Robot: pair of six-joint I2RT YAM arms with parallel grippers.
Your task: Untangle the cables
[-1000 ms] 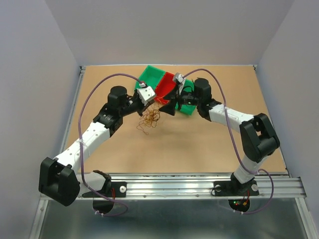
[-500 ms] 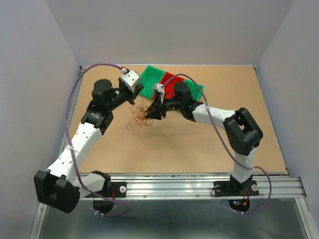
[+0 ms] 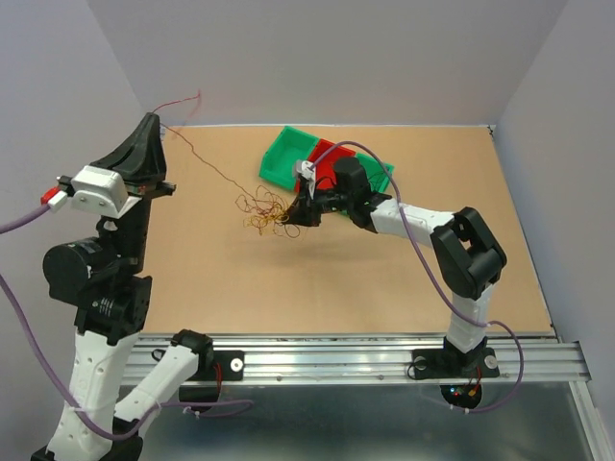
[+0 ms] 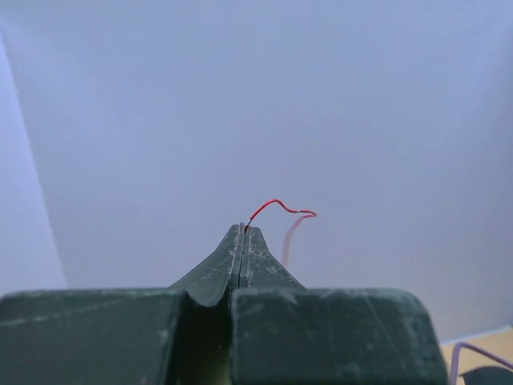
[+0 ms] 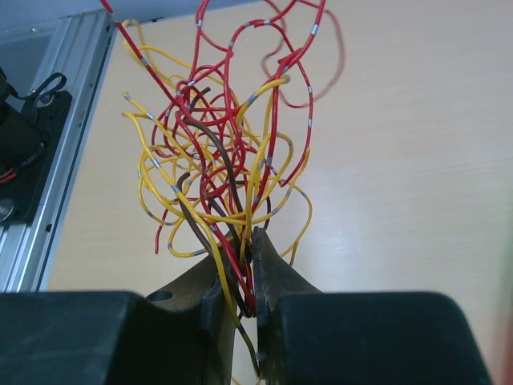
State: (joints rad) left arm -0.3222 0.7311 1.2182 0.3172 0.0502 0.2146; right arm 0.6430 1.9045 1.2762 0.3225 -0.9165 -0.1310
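cables (image 3: 263,210) look light, springy, best taken by ends: right gripper (image 5: 249,245) clamps them mid-frame, left gripper (image 3: 150,120) pinches red strand (image 4: 276,201) upper left.

green bin (image 3: 283,154) | red bin (image 3: 326,159) touching it | tan table (image 3: 288,288) | metal rail (image 3: 327,357) at near edge

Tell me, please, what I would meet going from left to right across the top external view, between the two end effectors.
Left end effector → stretched red wire → tangled clump of wires → right end effector. The bins are left out: they overlap the clump sideways.
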